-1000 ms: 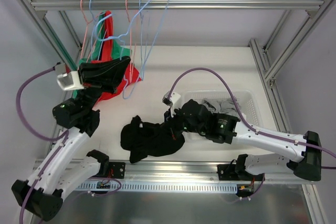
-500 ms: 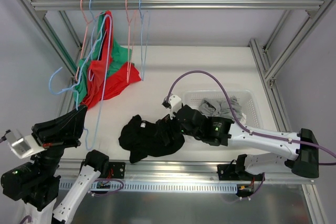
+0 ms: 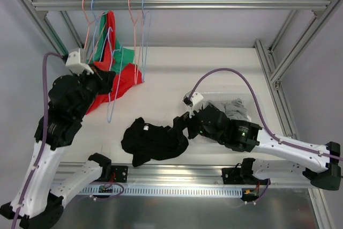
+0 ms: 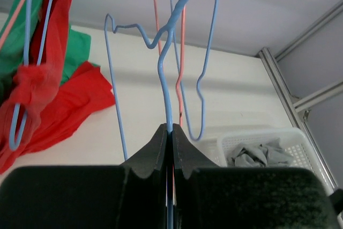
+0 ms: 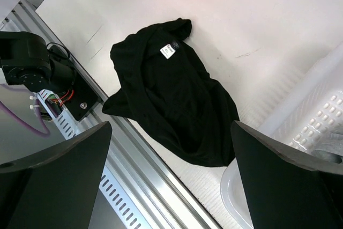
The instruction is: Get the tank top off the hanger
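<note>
The black tank top [image 3: 153, 140] lies crumpled on the white table near the front edge, off any hanger; the right wrist view shows it [image 5: 177, 100] with its white label up. My right gripper [image 3: 180, 127] hovers open well above its right end, and the wrist view shows the gripper [image 5: 169, 132] with its fingers [image 5: 53, 164] wide apart and nothing between them. My left gripper [image 4: 171, 132] is shut on the thin wire of a bare light-blue hanger [image 4: 167, 95]. In the top view it [image 3: 104, 81] is raised at the left, by the hanging clothes.
Red and green garments [image 3: 115, 73] hang on pink and blue hangers from the metal rail [image 3: 214, 4] at the back left. A white basket [image 3: 257, 103] holding a grey garment [image 3: 236, 110] sits at the right. Aluminium frame posts flank both sides.
My right gripper has opened and let go of the black tank top, drawing back slightly right. My left arm swung out to the near left with the blue hanger, then back towards the rail.
</note>
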Action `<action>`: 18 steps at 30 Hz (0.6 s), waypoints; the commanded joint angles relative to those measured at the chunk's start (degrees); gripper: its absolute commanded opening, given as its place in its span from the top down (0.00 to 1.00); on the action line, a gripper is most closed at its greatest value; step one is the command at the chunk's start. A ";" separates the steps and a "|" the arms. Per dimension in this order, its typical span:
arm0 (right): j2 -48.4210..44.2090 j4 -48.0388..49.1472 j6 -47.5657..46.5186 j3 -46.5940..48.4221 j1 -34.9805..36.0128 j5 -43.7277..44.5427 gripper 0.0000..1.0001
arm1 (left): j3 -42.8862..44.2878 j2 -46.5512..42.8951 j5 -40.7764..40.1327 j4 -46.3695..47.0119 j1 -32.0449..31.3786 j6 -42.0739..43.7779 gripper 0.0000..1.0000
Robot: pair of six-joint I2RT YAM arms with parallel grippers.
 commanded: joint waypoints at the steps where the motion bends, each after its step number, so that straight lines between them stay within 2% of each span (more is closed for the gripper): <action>1: -1.79 -0.70 0.20 -0.53 -0.16 2.15 0.01 | 10.83 6.61 -1.10 2.97 -0.33 3.48 1.00; 5: -2.67 -0.61 0.46 -1.15 -0.07 2.07 0.01 | 18.07 16.63 0.14 4.90 -0.33 4.19 1.00; 9: -3.81 -0.70 1.07 -1.94 -0.07 1.63 0.01 | 19.22 19.98 -2.85 9.74 -0.33 4.72 1.00; 14: -4.52 -0.61 0.90 -2.29 0.01 1.10 0.01 | 22.02 27.45 -1.01 12.47 1.07 4.73 1.00; 18: -6.27 -0.61 1.25 -3.34 0.02 1.01 0.00 | 20.72 30.53 1.27 13.08 1.60 3.06 1.00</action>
